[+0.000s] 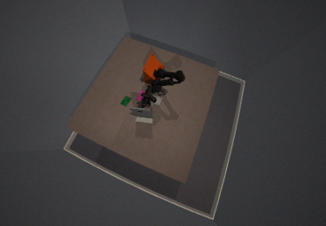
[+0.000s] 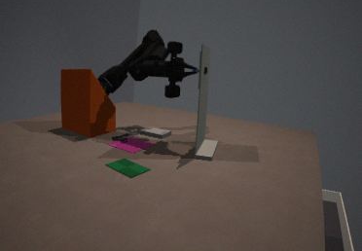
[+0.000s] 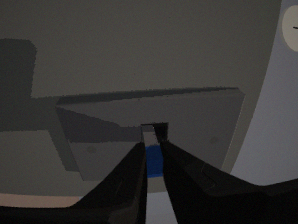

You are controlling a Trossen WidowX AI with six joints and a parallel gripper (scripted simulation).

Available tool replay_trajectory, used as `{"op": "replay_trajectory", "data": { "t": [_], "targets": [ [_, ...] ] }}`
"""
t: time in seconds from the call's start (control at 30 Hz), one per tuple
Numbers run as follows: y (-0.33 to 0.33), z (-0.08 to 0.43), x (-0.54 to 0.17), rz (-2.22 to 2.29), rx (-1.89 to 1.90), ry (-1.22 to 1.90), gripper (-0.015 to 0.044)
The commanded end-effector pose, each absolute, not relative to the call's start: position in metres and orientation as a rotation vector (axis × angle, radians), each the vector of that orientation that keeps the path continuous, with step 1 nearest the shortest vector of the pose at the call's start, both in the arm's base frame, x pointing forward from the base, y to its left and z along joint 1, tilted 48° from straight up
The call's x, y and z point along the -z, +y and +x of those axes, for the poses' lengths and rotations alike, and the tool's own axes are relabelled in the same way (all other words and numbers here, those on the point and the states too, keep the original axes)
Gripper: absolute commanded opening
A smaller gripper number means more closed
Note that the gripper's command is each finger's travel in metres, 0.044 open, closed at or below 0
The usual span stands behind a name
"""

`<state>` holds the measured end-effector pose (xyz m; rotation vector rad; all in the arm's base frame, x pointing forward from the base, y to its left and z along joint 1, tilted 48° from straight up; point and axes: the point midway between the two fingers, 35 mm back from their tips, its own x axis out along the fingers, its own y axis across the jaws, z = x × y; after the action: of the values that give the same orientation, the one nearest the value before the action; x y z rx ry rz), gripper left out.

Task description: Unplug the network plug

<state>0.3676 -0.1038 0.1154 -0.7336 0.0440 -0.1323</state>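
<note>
Plug point(image 3: 154, 160) pinched between claw point(image 3: 153, 141) fingers, at panel point(image 2: 203, 100)

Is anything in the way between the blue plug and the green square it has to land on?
The plug sits in the upright panel with the gripper shut on it. The green square lies low on the table beside the pink patch. Nothing visible stands in the open space between panel and square.
</note>
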Motion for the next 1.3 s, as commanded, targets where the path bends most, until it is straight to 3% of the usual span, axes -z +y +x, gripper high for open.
{"op": "replay_trajectory", "data": {
  "t": [0.0,1.27],
  "targets": [
    [-0.103,0.363,-0.115,-0.737,0.131,0.045,0.0],
    [-0.108,0.338,-0.106,-0.736,0.118,0.075,0.0]
  ]
}}
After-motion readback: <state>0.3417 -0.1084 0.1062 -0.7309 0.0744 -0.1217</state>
